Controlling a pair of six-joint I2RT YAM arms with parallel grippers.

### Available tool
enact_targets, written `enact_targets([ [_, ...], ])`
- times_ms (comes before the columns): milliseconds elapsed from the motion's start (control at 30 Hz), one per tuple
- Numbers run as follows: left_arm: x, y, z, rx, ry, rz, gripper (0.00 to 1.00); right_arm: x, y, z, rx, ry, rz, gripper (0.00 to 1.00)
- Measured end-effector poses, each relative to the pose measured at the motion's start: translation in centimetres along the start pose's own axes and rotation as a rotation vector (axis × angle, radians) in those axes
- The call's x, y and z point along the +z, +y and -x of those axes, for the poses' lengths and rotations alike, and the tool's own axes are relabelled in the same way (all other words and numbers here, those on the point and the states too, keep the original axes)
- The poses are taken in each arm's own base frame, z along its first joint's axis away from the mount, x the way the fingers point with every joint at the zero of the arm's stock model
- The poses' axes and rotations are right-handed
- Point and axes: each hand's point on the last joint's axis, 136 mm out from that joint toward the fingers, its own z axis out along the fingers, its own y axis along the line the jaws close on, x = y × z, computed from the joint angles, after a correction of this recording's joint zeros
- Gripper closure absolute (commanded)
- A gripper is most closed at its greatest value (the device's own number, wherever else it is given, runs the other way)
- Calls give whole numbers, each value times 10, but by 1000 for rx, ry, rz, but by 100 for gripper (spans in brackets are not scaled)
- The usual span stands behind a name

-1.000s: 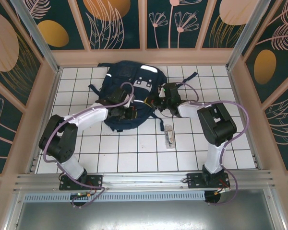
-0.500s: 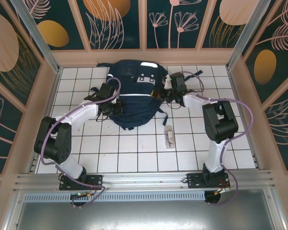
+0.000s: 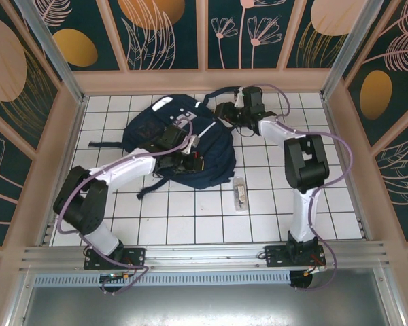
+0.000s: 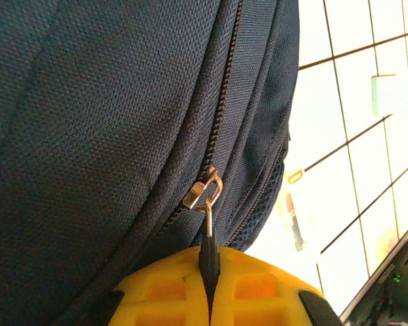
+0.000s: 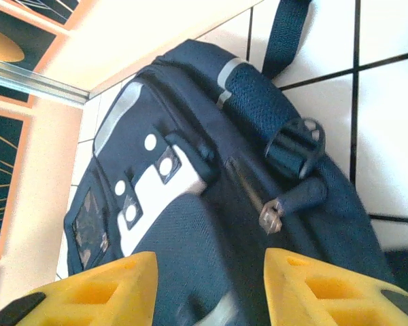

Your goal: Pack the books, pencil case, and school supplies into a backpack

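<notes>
The backpack (image 3: 214, 146) now lies slanted across the far-left tiles, swung left and turned from where it sits a second ago, square at the far centre. The arms drag it round rather than fill it, so in my judgement this is still the opening step: the zip teeth above the slider look closed in the left wrist view, and nothing can go in yet

The right gripper (image 3: 224, 111) moves from the pack's lower right edge up to its far corner, and its fingers part in that same second; they stand apart over the fabric with nothing between them. The left gripper (image 3: 192, 161) sits on the pack's near side, fingers pressed together on the dark tab of a zip pull (image 4: 205, 193), so the zip can be drawn once the pack is steadied

The packet (image 3: 240, 193) lies unmoved on the tiles just off the pack's near right corner, still to be packed

Count: one backpack, two grippers, one packet, two zip pulls, the second (image 5: 275, 216) hanging free below the right fingers
</notes>
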Motion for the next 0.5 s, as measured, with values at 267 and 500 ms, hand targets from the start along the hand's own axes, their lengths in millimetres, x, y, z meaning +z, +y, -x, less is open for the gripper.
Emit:
enact_targets([
  [267, 19, -14, 40, 2, -40, -29, 100, -81, 31, -35, 14, -38, -2, 54],
  [500, 21, -17, 41, 3, -48, -35, 100, -58, 17, -88, 95, 64, -13, 54],
])
